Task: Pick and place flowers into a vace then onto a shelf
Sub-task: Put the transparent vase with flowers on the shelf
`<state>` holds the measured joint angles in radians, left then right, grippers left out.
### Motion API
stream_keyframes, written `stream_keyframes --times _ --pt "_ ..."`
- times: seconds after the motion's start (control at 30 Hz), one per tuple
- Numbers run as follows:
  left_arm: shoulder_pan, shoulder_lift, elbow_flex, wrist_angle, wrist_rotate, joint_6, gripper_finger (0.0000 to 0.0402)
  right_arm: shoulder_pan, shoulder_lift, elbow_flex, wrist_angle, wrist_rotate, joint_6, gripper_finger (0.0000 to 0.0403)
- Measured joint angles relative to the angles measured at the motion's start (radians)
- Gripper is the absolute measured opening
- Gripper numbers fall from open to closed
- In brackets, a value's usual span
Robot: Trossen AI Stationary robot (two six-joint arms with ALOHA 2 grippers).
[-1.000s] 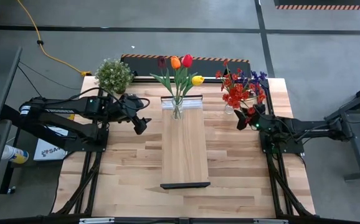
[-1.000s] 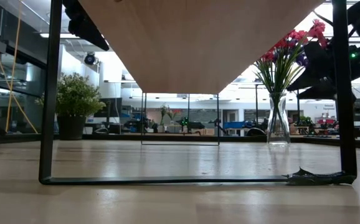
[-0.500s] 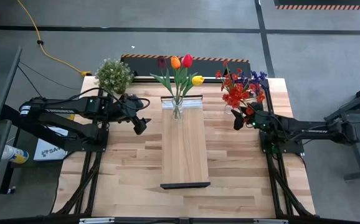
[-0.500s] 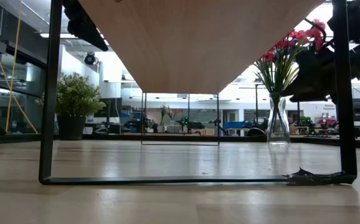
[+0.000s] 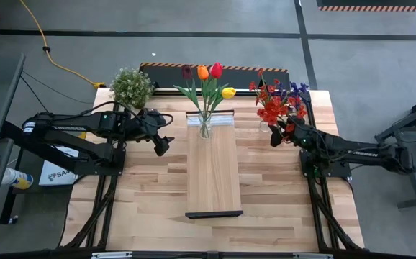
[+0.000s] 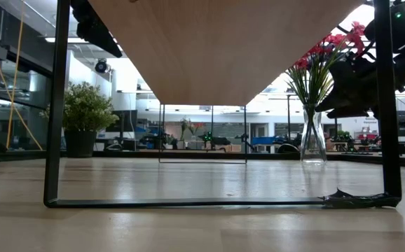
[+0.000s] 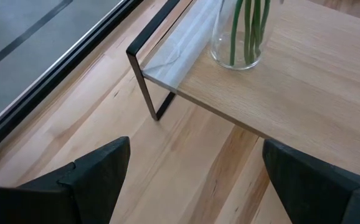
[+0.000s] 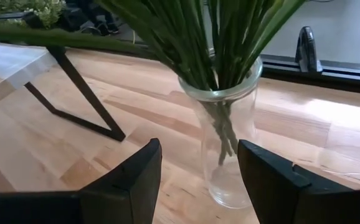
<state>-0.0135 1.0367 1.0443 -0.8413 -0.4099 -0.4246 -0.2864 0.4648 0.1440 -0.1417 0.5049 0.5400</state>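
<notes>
- Overhead, the shelf lies lengthwise down the middle of the worktop. A clear vase of tulips stands at its far end. A second vase of red and purple flowers stands on the worktop right of the shelf. The right pincer sits just beside this vase, on its near side. The left pincer hangs left of the shelf, apart from it. A bushy potted plant occupies the far left corner.
- At worktop height, the shelf's underside fills the top on dark legs. The right-hand glass vase stands on the worktop, with the right arm's dark pincer close beside its stems, above the glass.
- From the left wrist, the left pincer gapes wide and holds nothing; the shelf corner and the tulip vase's base lie beyond.
- From the right wrist, the right pincer stands partly open, its fingers short of the glass vase and not touching it; green stems rise from it.
</notes>
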Motion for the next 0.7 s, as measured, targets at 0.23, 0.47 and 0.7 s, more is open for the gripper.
stream_keyframes --times 0.23,0.47,0.7 --pt "0.000 0.000 0.000 0.000 0.000 0.001 0.0397 -0.009 0.000 0.000 0.027 -0.003 -0.002 0.0216" --pt "0.000 0.000 0.000 0.000 -0.002 0.029 0.0397 -0.009 0.000 0.000 0.057 -0.003 -0.051 0.0290" --pt "0.000 0.000 0.000 0.000 -0.020 0.035 0.0397 -0.009 0.001 0.000 0.035 -0.007 -0.087 0.0349"
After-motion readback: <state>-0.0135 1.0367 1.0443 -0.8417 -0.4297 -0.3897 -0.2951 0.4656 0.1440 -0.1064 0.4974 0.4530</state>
